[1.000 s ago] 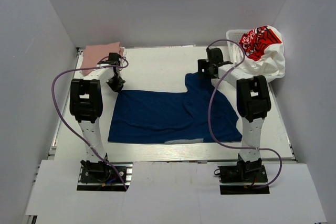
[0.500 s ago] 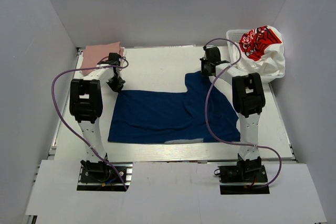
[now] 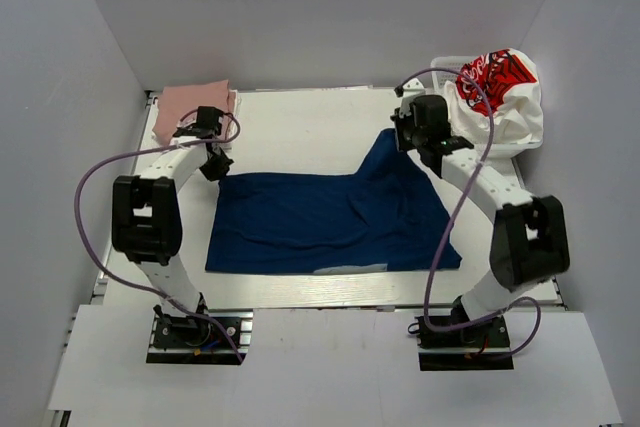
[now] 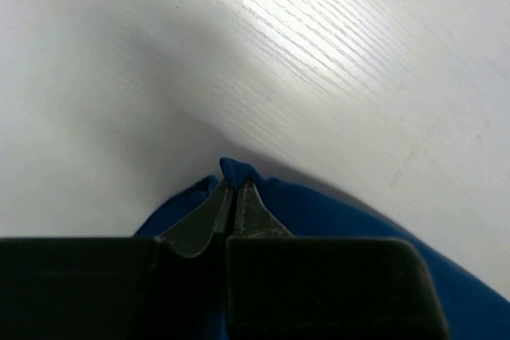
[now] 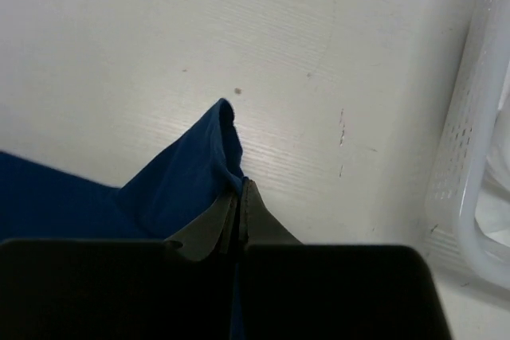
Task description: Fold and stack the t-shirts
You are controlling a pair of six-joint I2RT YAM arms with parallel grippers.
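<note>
A navy blue t-shirt (image 3: 330, 217) lies spread across the middle of the table. My left gripper (image 3: 213, 165) is shut on its far left corner (image 4: 236, 171), which bunches up between the fingertips. At the far right, my right gripper (image 3: 408, 137) is shut on the other far corner (image 5: 221, 157) and holds it raised off the table as a peak. A folded dusty-pink t-shirt (image 3: 192, 103) lies at the back left. White t-shirts with red print (image 3: 500, 92) are heaped at the back right.
The white lattice basket (image 3: 447, 68) stands at the back right under the white shirts; its wall (image 5: 478, 133) shows close on the right in the right wrist view. Purple cables loop from both arms.
My right gripper has closed on the navy shirt's far right corner and drawn it up and toward the basket. My left arm has swung outward while keeping its hold on the left corner.
</note>
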